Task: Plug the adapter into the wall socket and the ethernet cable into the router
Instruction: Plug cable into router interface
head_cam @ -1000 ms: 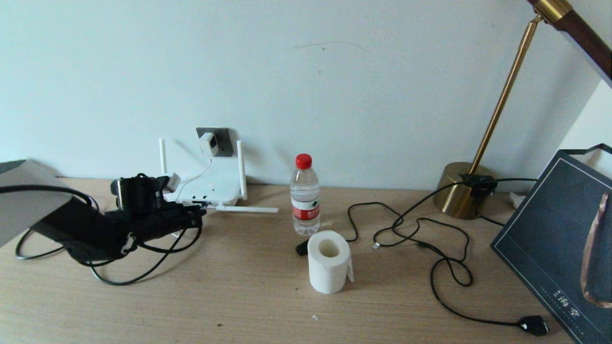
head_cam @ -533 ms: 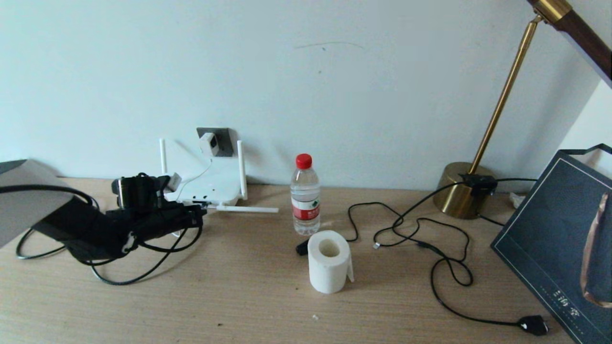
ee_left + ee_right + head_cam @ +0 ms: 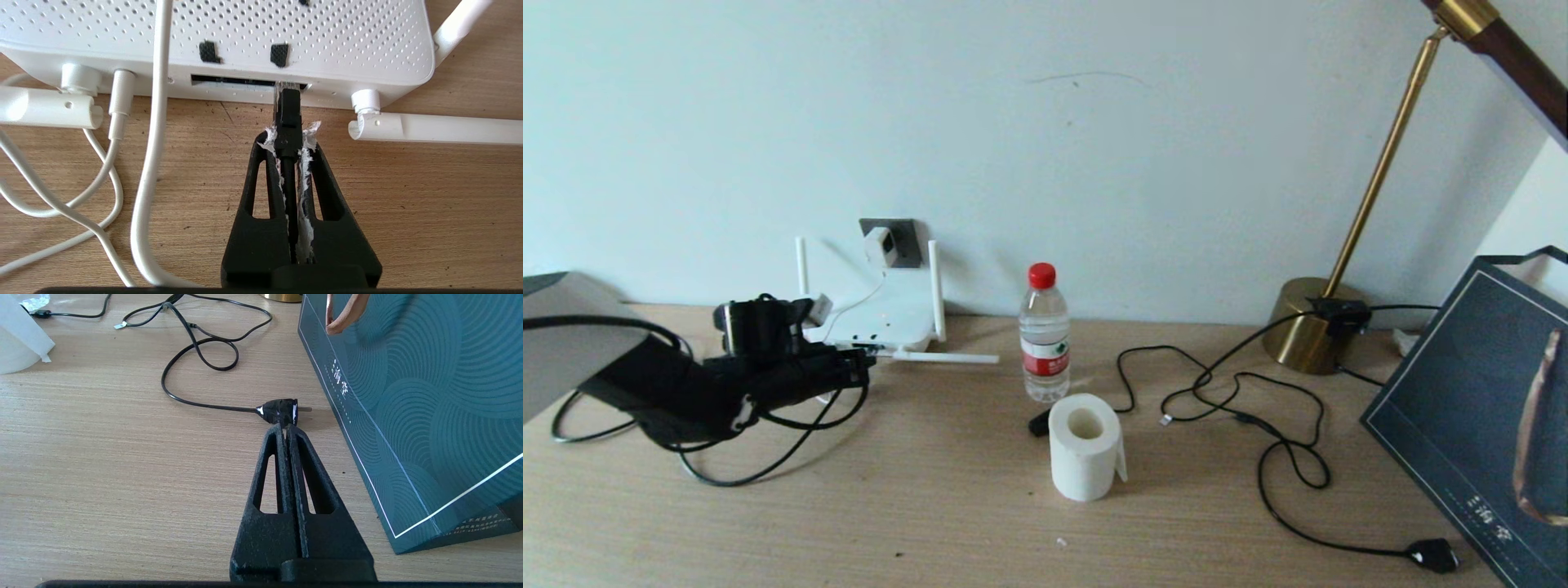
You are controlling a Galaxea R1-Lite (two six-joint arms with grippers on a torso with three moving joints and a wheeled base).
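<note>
left gripper (image 3: 288,136) is sitting low over the desk (image 3: 947,506) near its back left, right at the router's front edge, fingers (image 3: 263,171) pinching the ethernet cable (image 3: 288,118) just behind its plug. the plug's clear tip is meeting the long dark port slot on the router (image 3: 253,32); cannot tell if it is fully seated. the cable is running back between the two fingers, and its slack is looping in black curves on the desk below the left arm in the head view (image 3: 768,465).

router is lying flat against the back edge of the desk, two antennas upright, the front ones folded down along the desk. the adapter (image 3: 880,245) is sitting in the wall socket (image 3: 900,237) on the wall just above the router, its thin white cord (image 3: 870,294) dropping down to the router.

right gripper (image 3: 286,430) is hovering low over the front right of the desk, fingers pressed together, holding nothing. just beyond its tips a black plug (image 3: 278,411) is lying on the desk beside a dark teal paper bag (image 3: 429,396).

mid desk: water bottle (image 3: 1044,335) is standing upright, toilet roll (image 3: 1085,447) just in front of it. brass lamp (image 3: 1311,322) is standing at the back right, its black cord (image 3: 1258,408) coiling forward across the desk.
</note>
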